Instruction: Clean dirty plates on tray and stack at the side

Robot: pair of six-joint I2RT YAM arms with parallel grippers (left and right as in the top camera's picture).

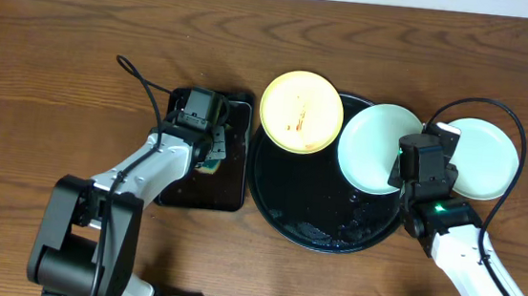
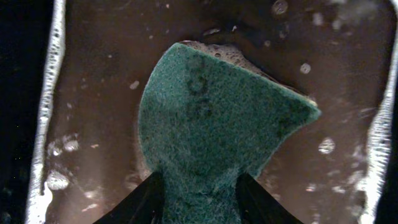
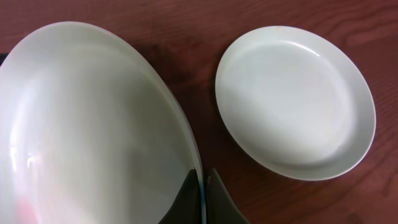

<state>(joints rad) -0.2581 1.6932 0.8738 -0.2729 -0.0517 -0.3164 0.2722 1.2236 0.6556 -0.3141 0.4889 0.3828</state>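
Glossy tray [image 1: 289,190], rough sponge [image 2: 211,124], wood table [image 1: 63,35]

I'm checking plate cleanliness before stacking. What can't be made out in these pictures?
Overhead: the sponge is mostly hidden beneath the left gripper.
Right wrist: the held mint plate runs off the left and bottom edges, so smears there cannot be ruled out.
Left wrist: the sponge's lower end is cut by the bottom edge.
Overhead: the right gripper has its fingertips hidden beneath its own body.

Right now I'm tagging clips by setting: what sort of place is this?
Probably a lab dishwashing bench, not a home kitchen: robot arms at a wooden table, a soapy green sponge in a wet rectangular tray, and a mint plate gripped at a round black tray's edge.
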